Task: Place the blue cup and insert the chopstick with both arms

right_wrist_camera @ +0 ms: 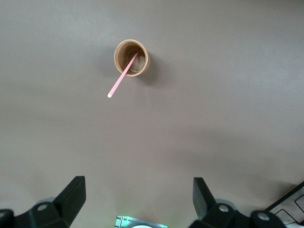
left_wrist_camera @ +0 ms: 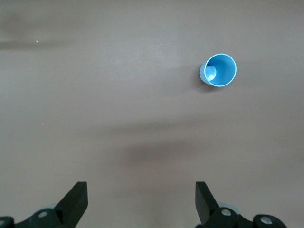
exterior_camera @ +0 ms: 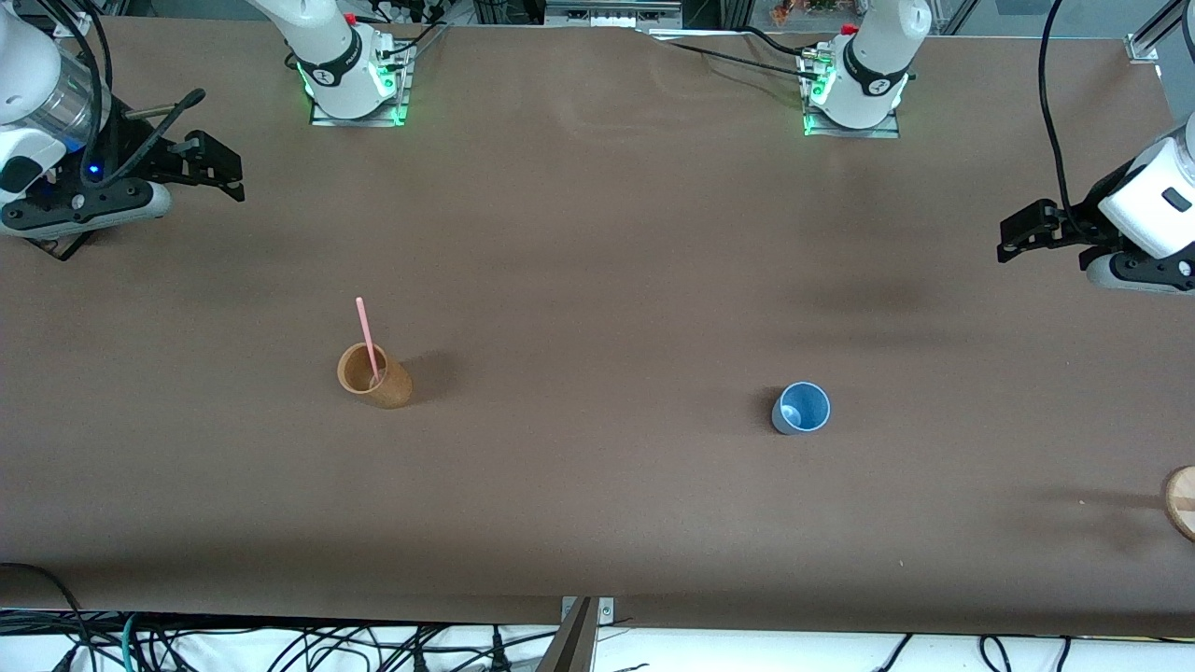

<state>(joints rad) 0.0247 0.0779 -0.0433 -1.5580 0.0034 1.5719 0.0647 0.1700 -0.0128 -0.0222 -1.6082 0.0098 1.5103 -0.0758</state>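
Right now both my grippers hang spread and empty, the left gripper [left_wrist_camera: 140,202] over bare table well apart from the upright blue cup [exterior_camera: 801,408], the right gripper [right_wrist_camera: 137,199] likewise off from the brown cup [exterior_camera: 374,375] where the chopstick [exterior_camera: 367,340] leans, ready to lift.

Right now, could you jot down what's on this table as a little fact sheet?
blue cup: upright, empty, toward the left arm's end
chopstick: pink, leaning inside the brown cup
brown cup: upright, toward the right arm's end
left pincer: open, holding nothing, above bare table
right pincer: open, holding nothing, above bare table
wooden disc: at the table's edge, partly out of view
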